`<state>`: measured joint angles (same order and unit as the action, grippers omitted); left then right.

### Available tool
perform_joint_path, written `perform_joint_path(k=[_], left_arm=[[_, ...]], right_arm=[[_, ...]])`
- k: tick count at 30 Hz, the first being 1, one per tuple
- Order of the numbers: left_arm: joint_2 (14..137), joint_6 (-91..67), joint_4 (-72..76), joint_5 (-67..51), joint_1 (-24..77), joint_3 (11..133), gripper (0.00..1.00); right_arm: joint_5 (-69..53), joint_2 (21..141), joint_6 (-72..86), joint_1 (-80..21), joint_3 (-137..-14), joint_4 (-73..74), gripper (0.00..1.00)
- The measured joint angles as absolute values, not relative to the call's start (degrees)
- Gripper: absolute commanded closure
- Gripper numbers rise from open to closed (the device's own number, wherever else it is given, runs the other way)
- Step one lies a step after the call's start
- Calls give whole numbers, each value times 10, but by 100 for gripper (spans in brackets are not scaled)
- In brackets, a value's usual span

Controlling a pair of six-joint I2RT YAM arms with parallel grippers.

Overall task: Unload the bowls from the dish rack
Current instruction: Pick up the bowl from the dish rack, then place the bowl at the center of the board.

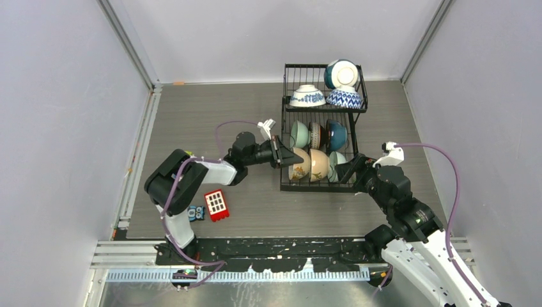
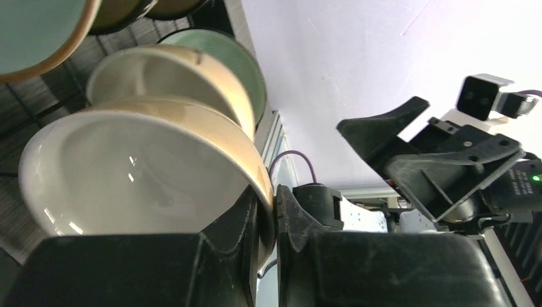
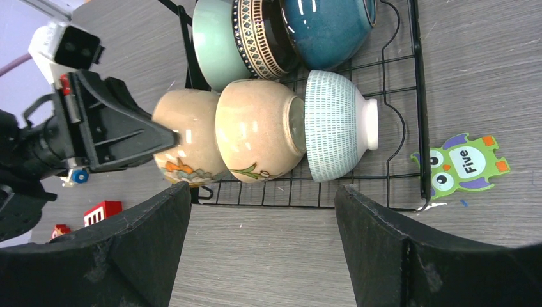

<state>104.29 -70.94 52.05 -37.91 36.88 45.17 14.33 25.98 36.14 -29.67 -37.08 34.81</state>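
At the left end of the dish rack's [image 1: 317, 187] lower tier, left tool [image 1: 295, 157] pinched almost shut on the rim of the end cream bowl [image 1: 298, 167], one finger inside and one outside. Bowl not yet lifted: on its side in the front row, touching a second cream bowl [image 1: 318, 164]. Right tool [image 1: 343, 171] spread wide and holding nothing, poised just beside the rack's near right corner.

Step in hand, by the look of it: taking out the first of the front-row bowls. Needed next, probably: a lift up and to the left, clear of the wire slot and of the neighbouring bowl, then a set-down on bare worktop [image 1: 211, 115]. Only a thin rim grip, so likely to swing; best done slowly. Everything else seemingly unloaded not at all: back-row bowls [image 1: 314, 135] and upper-basket bowls [image 1: 307, 96] all in the rack.

From the left wrist: fingers [image 2: 249, 220] closed on either side of the rim, plus the glazed inside of the bowl; none of that contact legible from overhead. From the right wrist: painted flowers on both cream bowls, a ribbed pale bowl [image 3: 335, 125] third in the row, and an owl sticker [image 3: 463, 163] marked "Five" on the worktop beside the rack, not made out from above. From overhead alone: the upper basket and both arms at once.
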Motion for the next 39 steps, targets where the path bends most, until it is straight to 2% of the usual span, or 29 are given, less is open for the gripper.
perform_joint_path(k=[15, 20, 23, 28, 33, 39], left_arm=[[967, -696, 513, -391, 357, 456, 100], [929, -674, 460, -391, 352, 453, 100], [877, -637, 390, -389, 351, 453, 100], [737, -503, 157, -364, 355, 489, 100], [650, -328, -88, -277, 381, 588, 100], [577, -151, -284, -158, 469, 616, 100]], right_arm=[[144, 257, 361, -297, -371, 348, 14], [141, 255, 361, -297, -375, 352, 12], [122, 260, 357, -297, -394, 357, 11], [53, 295, 335, -297, -448, 357, 11], [-30, 363, 316, -297, -536, 358, 11], [-110, 458, 299, -302, -659, 376, 12]])
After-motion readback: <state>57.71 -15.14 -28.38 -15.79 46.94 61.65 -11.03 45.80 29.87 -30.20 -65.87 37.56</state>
